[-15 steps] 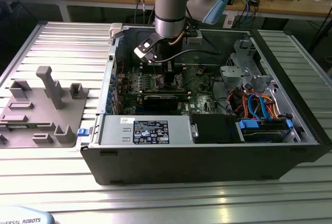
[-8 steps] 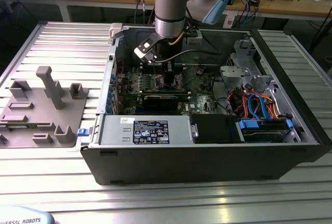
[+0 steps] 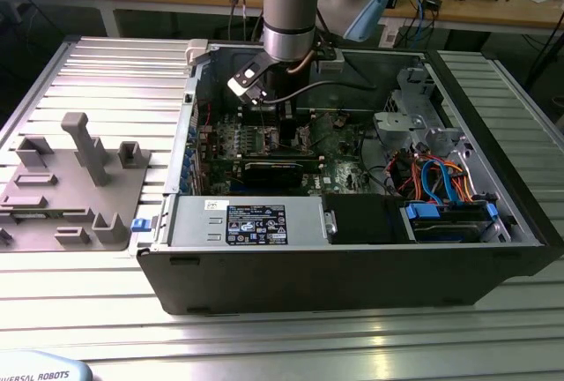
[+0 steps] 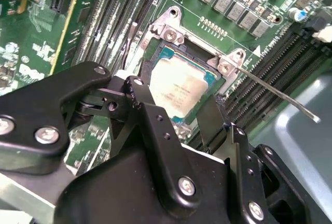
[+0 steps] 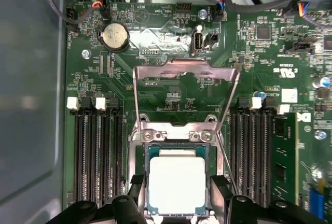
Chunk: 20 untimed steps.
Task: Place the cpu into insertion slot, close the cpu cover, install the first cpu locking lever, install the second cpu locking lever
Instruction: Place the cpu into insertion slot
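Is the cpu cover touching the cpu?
Apart. In the first wrist view the cpu cover stands swung open on its hinge, clear of the cpu.

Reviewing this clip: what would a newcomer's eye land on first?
The arm reaching into the open computer case on the ribbed metal table, in the exterior view. In the first wrist view, the gripper sits right over the silver-topped cpu on the green board, with the cpu cover swung open.
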Available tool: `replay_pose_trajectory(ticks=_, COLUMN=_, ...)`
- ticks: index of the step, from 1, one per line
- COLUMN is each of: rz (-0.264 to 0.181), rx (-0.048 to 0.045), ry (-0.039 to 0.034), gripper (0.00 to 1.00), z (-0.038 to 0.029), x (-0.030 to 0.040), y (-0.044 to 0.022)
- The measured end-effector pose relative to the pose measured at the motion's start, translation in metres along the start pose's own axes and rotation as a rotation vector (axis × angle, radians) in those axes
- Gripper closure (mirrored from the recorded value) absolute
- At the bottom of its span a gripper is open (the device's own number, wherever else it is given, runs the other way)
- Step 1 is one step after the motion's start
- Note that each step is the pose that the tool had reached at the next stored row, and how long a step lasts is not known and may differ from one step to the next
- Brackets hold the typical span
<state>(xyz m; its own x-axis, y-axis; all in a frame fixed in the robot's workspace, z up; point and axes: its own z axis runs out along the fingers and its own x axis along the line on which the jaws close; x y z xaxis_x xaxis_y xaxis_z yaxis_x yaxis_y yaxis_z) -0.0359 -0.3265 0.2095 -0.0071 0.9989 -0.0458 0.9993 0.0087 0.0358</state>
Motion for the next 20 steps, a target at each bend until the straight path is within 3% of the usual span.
replay_pose_trajectory(ticks=3, rz=0.000, rx=0.0000, ry=0.0001, gripper=0.38, z=-0.0047, x=-0.0002, y=0.0002)
replay_pose_trajectory(ticks=6, rz=0.000, rx=0.0000, ry=0.0005, gripper=0.40, z=-0.0051, x=-0.0006, y=0.0002)
replay_pose_trajectory(ticks=10, rz=0.000, rx=0.0000, ry=0.0036, gripper=0.65, z=-0.0053, x=-0.0030, y=0.0002)
replay_pose_trajectory(ticks=11, rz=0.000, rx=0.0000, ry=0.0040, gripper=0.65, z=-0.0063, x=-0.0031, y=0.0002)
replay_pose_trajectory(ticks=13, rz=0.000, rx=0.0000, ry=0.0040, gripper=0.71, z=-0.0107, x=-0.0033, y=0.0004)
replay_pose_trajectory(ticks=14, rz=0.000, rx=0.0001, ry=0.0040, gripper=0.83, z=-0.0143, x=-0.0035, y=0.0005)
replay_pose_trajectory(ticks=15, rz=0.000, rx=0.0000, ry=0.0040, gripper=0.83, z=-0.0166, x=-0.0036, y=0.0006)
replay_pose_trajectory(ticks=16, rz=0.000, rx=-0.0001, ry=0.0041, gripper=0.89, z=-0.0190, x=-0.0037, y=0.0007)
replay_pose_trajectory(ticks=20, rz=0.000, rx=0.0000, ry=0.0041, gripper=0.89, z=-0.0278, x=-0.0041, y=0.0010)
